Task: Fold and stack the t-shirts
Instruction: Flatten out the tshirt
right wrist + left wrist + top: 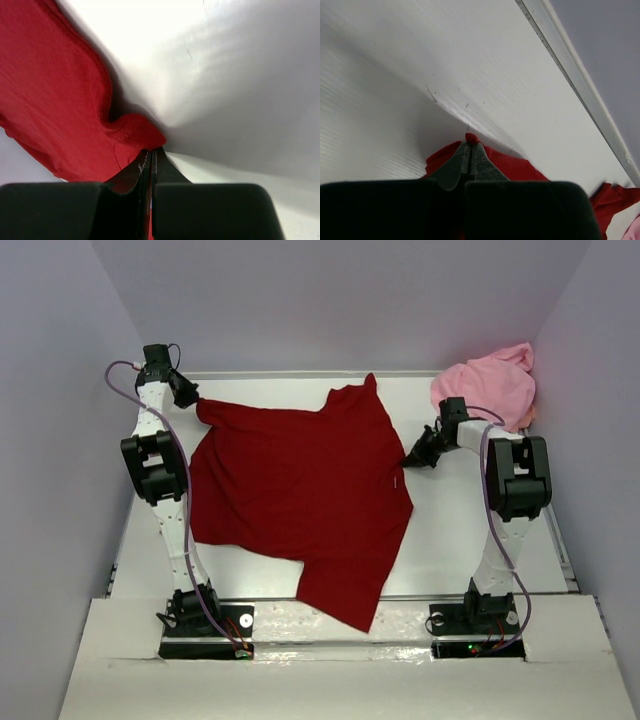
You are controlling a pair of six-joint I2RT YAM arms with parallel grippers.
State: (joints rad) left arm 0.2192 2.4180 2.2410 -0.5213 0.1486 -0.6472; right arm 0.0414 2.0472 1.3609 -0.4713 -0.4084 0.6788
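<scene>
The dark red t-shirt (300,490) lies spread across the middle of the white table (450,540), with one corner hanging toward the near edge. My left gripper (190,395) is at the far left, shut on the shirt's left corner. In the left wrist view, red cloth (520,167) bunches around the closed fingertips (470,144). My right gripper (412,458) is shut on the shirt's right edge. The right wrist view shows a red fold (135,132) pinched at the gripper tips (152,152). The light pink t-shirt (490,385) sits crumpled at the back right corner.
A raised rim (290,375) runs along the table's far edge and also shows in the left wrist view (570,67). Lilac walls close in the left, right and back. The pink heap lies just behind the right arm's wrist (460,425).
</scene>
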